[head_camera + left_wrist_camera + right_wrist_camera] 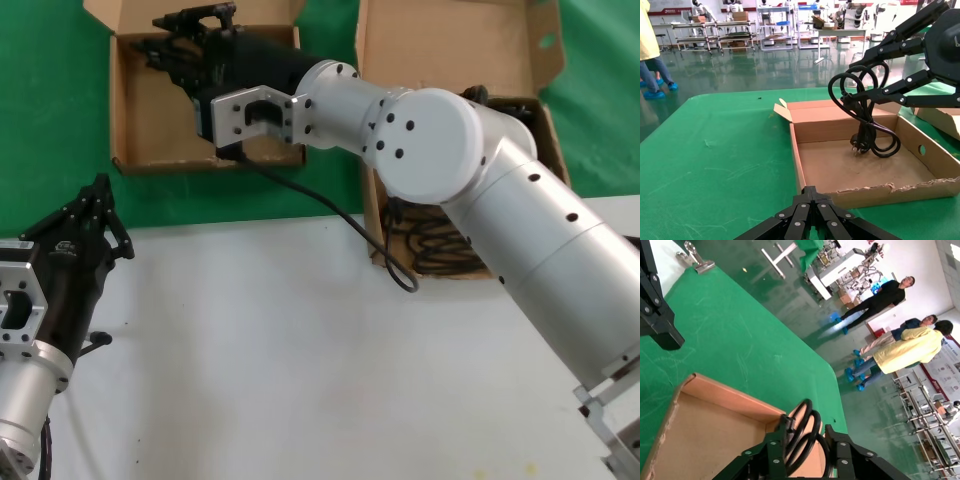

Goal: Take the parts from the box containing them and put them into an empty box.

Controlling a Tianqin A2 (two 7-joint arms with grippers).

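Left gripper (pixel 97 192): at the near left, over the edge where the white tabletop (pixel 260 350) meets the green cloth (pixel 50 130). Black fingers drawn together to a point, holding nothing. Its tips also show low in the left wrist view (pixel 812 207), aimed at the front of the low box.

Low box (pixel 130 110): brown cardboard, far left on the green cloth, short flap at the back, front edge frayed (pixel 880 189). Floor bare, with the cord hanging over it.

Right gripper (pixel 185 40): the silver right arm reaches across from the right, and its black hand sits above the low box. Jaws clamped on a bundled power cord (pixel 865 117). From the left wrist view, the fingers (pixel 890 92) pinch the coils near the top, while the plug end hangs down toward the box floor; whether it touches is unclear. The right wrist view shows the cord loops (pixel 802 432) between the fingers, over the box's interior.

Robot cable (pixel 330 215): thin, black, trailing from the right wrist across the tabletop.

Tall-lidded box (pixel 440 60): far right on the green cloth, lid upright, largely behind the right arm. More black cords (pixel 435 245) lie coiled inside.
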